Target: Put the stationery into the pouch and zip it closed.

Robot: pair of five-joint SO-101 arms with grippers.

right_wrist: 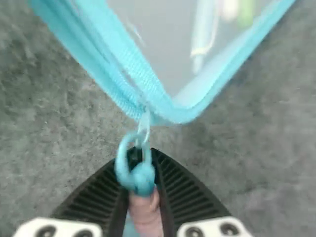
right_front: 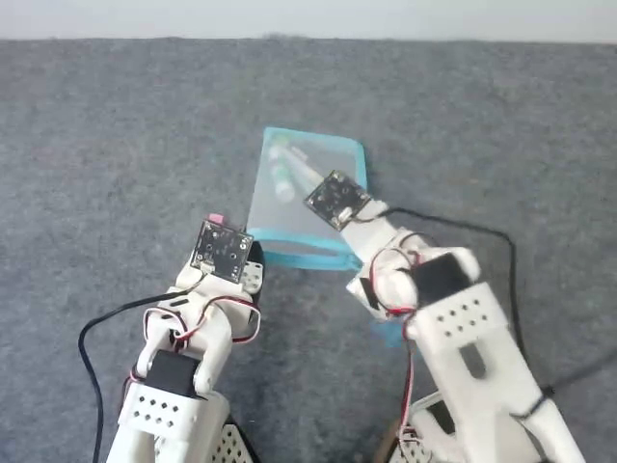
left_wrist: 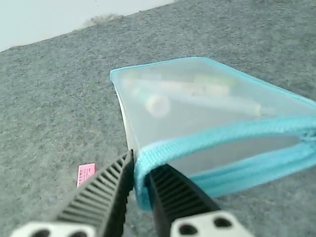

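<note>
A translucent pouch (right_front: 307, 198) with light blue trim lies on the grey carpet between the two arms. Pens and a white and green item (left_wrist: 192, 91) show through its wall (right_wrist: 205, 34). My left gripper (left_wrist: 140, 180) is shut on the blue zip edge at the pouch's near left corner (right_front: 254, 249). My right gripper (right_wrist: 140, 173) is shut on the blue ring pull (right_wrist: 132, 168) of the zip. The slider (right_wrist: 144, 118) sits at the pouch's near right corner (right_front: 349, 258). A pale pink part (right_wrist: 145, 212) lies between the right fingers behind the ring.
A small pink piece (left_wrist: 86, 174) lies on the carpet beside my left gripper, and it peeks out past the left wrist board (right_front: 216, 220). Grey carpet (right_front: 116, 145) runs on all sides to a pale wall (right_front: 308, 17) at the back. Black cables (right_front: 92, 338) trail near both arm bases.
</note>
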